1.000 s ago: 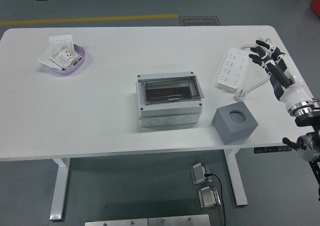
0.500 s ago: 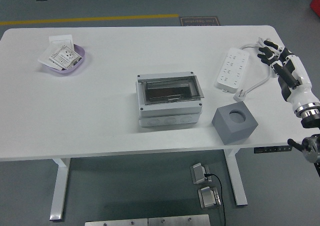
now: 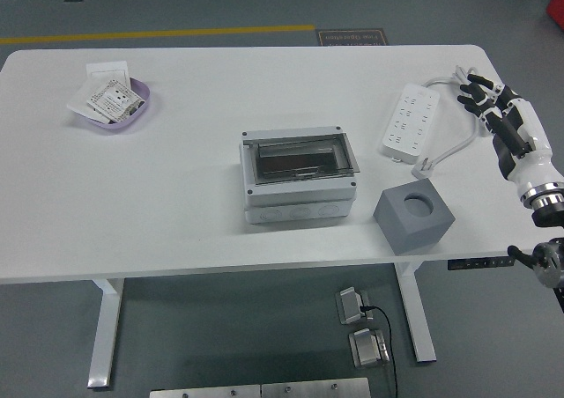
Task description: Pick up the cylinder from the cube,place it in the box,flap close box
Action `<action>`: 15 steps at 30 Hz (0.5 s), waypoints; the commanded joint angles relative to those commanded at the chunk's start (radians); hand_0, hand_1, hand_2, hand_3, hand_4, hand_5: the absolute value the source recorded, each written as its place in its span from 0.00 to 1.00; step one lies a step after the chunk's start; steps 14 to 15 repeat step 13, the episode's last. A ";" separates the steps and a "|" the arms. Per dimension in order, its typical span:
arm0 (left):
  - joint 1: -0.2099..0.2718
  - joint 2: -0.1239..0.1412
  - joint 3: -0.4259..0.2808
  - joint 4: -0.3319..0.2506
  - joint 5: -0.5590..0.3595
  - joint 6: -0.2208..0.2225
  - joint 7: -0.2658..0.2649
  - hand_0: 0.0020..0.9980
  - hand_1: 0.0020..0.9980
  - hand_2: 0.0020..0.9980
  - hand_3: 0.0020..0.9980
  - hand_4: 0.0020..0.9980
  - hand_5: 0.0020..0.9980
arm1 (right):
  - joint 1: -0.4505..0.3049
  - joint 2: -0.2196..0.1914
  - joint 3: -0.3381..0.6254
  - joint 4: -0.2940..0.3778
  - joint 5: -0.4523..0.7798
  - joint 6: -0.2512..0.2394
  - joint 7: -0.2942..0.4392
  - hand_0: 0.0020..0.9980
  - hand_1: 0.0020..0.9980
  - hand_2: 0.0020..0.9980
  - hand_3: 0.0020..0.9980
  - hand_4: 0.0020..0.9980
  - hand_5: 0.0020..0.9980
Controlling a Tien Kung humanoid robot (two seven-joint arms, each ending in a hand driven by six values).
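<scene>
A grey cube (image 3: 413, 216) with a round hole in its top stands near the table's front edge, right of centre. No cylinder shows in the hole or anywhere on the table. Left of the cube sits a grey box (image 3: 299, 174) with its clear lid lying down flat over the top. My right hand (image 3: 490, 104) hangs over the table's right edge, beyond the cube, fingers spread and holding nothing. The left arm is out of the picture.
A white power strip (image 3: 410, 120) with its cable and plug (image 3: 426, 164) lies just left of my right hand. A purple dish (image 3: 112, 103) with paper packets sits at the far left.
My right hand has moved only slightly to the right, still beside the power strip. Nothing on the table has moved.
</scene>
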 joint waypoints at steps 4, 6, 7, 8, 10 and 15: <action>0.000 0.004 0.002 0.000 -0.001 0.000 0.000 0.62 0.65 0.60 0.62 0.64 0.17 | 0.000 -0.001 -0.001 -0.001 0.001 -0.001 0.000 0.88 0.74 0.74 0.74 1.00 0.62; 0.000 0.005 0.005 0.001 -0.003 0.000 0.000 0.62 0.65 0.60 0.62 0.64 0.17 | 0.000 -0.002 -0.002 -0.002 0.001 -0.001 0.000 0.88 0.74 0.74 0.74 1.00 0.62; 0.000 0.005 0.007 0.001 -0.004 0.000 0.000 0.62 0.65 0.60 0.62 0.64 0.17 | 0.000 -0.002 -0.002 -0.003 0.001 -0.001 0.000 0.88 0.74 0.74 0.73 1.00 0.63; 0.000 0.006 0.009 0.002 -0.007 0.000 0.000 0.62 0.65 0.60 0.62 0.64 0.17 | 0.001 -0.003 -0.003 -0.003 0.001 -0.001 0.000 0.88 0.74 0.74 0.73 1.00 0.63; 0.001 0.006 0.019 0.005 -0.017 0.000 0.000 0.62 0.65 0.60 0.62 0.64 0.17 | 0.002 -0.003 -0.004 -0.002 0.001 -0.002 0.000 0.88 0.74 0.74 0.73 1.00 0.63; 0.003 0.006 0.036 0.011 -0.034 -0.001 0.001 0.62 0.65 0.60 0.62 0.64 0.17 | 0.003 -0.005 -0.008 -0.004 0.001 -0.002 0.001 0.88 0.74 0.74 0.73 1.00 0.63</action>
